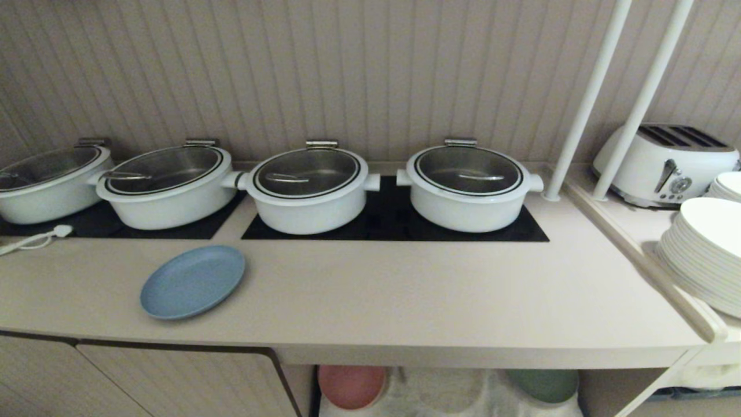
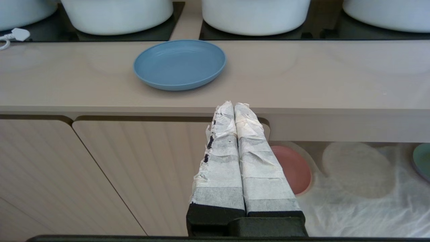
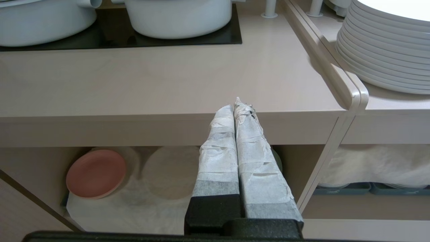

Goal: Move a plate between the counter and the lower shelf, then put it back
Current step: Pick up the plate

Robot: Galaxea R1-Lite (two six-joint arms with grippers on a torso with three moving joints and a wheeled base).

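Observation:
The light-blue plate (image 1: 193, 281) (image 2: 179, 64) lies flat on the beige counter (image 1: 405, 289) (image 2: 302, 74) (image 3: 168, 77), left of centre, in front of the hob panels. Below the counter's front edge opens the lower shelf (image 1: 451, 397) (image 2: 356, 195) (image 3: 151, 201), lined with wrinkled white cloth. My left gripper (image 2: 234, 105) is shut, held in front of the counter's edge, short of the plate and empty. My right gripper (image 3: 237, 105) is also shut and empty, in front of the counter's edge further right. Neither arm shows in the head view.
Several white lidded pots (image 1: 312, 188) stand on black hob panels (image 1: 393, 223) at the back. On the shelf sit a pink plate (image 1: 351, 385) (image 3: 96, 173) and a green plate (image 1: 544, 385). A raised side ledge on the right carries white plate stacks (image 1: 703, 255) and a toaster (image 1: 666, 165). Two white posts (image 1: 584, 98) rise there.

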